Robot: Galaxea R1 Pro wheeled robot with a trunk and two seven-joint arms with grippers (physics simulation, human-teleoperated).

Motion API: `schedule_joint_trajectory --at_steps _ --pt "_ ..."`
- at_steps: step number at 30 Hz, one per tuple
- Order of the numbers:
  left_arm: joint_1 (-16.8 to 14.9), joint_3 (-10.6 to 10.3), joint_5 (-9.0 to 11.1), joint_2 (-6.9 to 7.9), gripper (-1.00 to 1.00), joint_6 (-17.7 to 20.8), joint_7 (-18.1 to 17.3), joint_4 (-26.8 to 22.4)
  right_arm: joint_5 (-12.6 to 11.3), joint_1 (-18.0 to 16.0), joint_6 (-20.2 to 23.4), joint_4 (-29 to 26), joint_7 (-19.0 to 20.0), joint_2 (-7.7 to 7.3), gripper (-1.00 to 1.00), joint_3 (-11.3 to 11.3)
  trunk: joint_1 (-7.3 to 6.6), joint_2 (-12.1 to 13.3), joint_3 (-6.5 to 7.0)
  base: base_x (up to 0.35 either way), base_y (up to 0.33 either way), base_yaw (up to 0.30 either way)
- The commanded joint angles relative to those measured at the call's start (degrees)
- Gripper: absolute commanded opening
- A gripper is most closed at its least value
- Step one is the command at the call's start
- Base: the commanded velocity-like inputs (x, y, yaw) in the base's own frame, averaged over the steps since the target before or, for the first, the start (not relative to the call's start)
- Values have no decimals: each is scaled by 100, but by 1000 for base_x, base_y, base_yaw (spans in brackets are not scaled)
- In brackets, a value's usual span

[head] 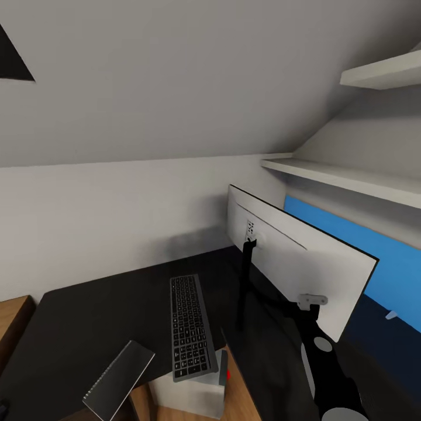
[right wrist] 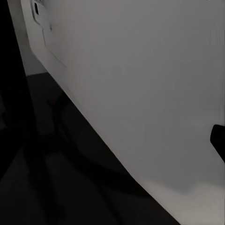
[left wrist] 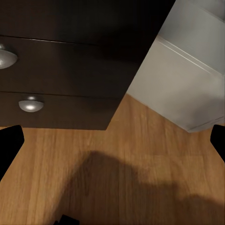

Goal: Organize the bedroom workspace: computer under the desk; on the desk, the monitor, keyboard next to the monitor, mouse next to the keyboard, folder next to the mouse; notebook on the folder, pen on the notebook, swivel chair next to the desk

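The monitor (head: 304,263) stands on the black desk (head: 88,316) with its pale back toward me, on a black stand (head: 247,280). The dark keyboard (head: 190,327) lies lengthwise left of the stand, its near end at the desk's front edge. A thin grey notebook (head: 120,380) rests tilted at that edge. A white computer (head: 196,397) sits below it. My right gripper (head: 310,302) hovers at the monitor's lower edge, open; one fingertip (right wrist: 218,140) shows against the monitor's back (right wrist: 140,84). My left gripper (left wrist: 112,145) is open over the wood floor.
Dark desk drawers (left wrist: 61,70) with round silver knobs (left wrist: 31,104) face the left wrist camera, beside a pale grey box (left wrist: 187,84). A long blue wall panel (head: 374,251) runs behind the monitor. White shelves (head: 351,175) hang above right. A wooden top (head: 11,316) adjoins the desk's left.
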Motion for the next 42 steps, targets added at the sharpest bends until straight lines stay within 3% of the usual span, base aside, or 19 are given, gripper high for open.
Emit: schedule_joint_trajectory --at_steps 1,18,25,32,38,42 --pt "-5 -45 60 7 100 -28 -8 5 49 -5 -25 -2 49 10 100 -38 2 -6 -8 188 0 0" --pt "-5 -51 58 7 100 -30 -8 5 49 -9 -83 233 34 2 100 -42 2 -6 -8 57 0 0" --pt "-5 -54 45 65 100 -147 -2 180 33 -15 -136 434 -551 -168 100 -96 2 -6 -8 0 0 0" --pt "-5 -54 50 118 100 -350 -6 294 32 -42 -147 590 -623 -272 100 -99 2 -6 -8 0 0 0" --pt "-5 -54 51 121 100 -373 -14 316 32 -217 -283 970 -633 -493 100 -99 2 -6 -8 0 0 0" --pt "-5 -57 50 125 100 -376 -17 320 32 -548 -374 1378 -650 -690 100 -99 2 -6 -8 0 0 0"
